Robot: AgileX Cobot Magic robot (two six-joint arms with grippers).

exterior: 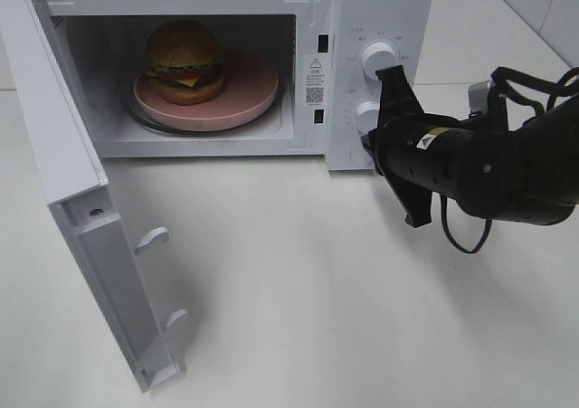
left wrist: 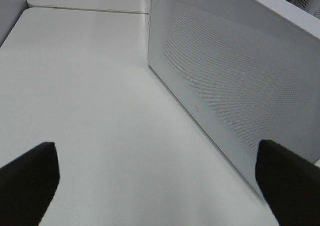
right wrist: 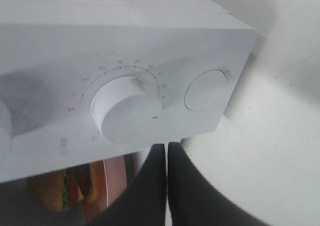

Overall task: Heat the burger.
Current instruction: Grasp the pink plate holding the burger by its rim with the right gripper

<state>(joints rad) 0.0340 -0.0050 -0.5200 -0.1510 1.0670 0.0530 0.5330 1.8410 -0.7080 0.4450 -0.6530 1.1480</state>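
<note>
Glossy brown-bunned burger (exterior: 185, 60) is sitting on round pink plate (exterior: 258, 87) in open white microwave (exterior: 380, 10) — right gripper (right wrist: 166, 147) clenched empty, left gripper (left wrist: 159, 161) gaping.

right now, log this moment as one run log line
burger on pink plate inside microwave | door open | right gripper jaws shut, by knobs | left gripper jaws open, empty
</note>
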